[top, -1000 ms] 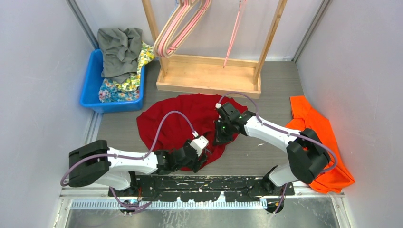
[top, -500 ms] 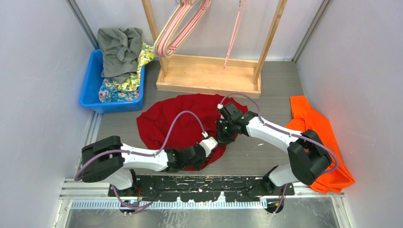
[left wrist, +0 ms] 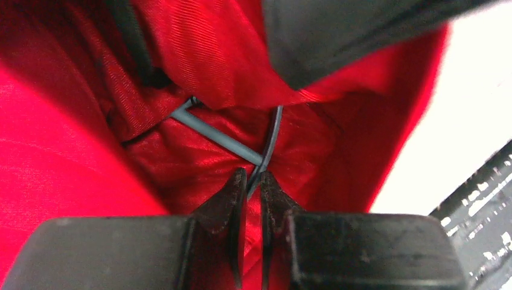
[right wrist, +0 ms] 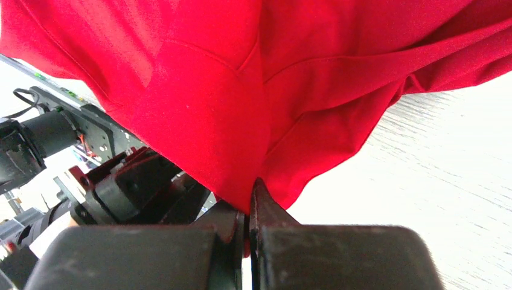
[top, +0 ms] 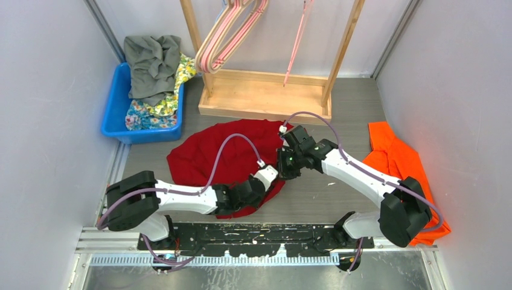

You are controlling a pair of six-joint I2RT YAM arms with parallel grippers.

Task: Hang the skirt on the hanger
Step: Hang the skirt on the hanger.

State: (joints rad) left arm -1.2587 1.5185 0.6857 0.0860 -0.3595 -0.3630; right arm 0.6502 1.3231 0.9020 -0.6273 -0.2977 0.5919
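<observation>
Crumpled clothes (top: 151, 60) fill a blue bin (top: 114, 104); orange cloth (top: 399, 158) lies apart.

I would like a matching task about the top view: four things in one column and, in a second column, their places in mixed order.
Things:
1. red skirt
2. orange cloth
3. blue bin
4. wooden rack

Places:
A. far left
B. centre
C. far middle
D. right side

Pairs: 1-B; 2-D; 3-A; 4-C

Top view even, sharp; wrist views blown-out whites, soft.
</observation>
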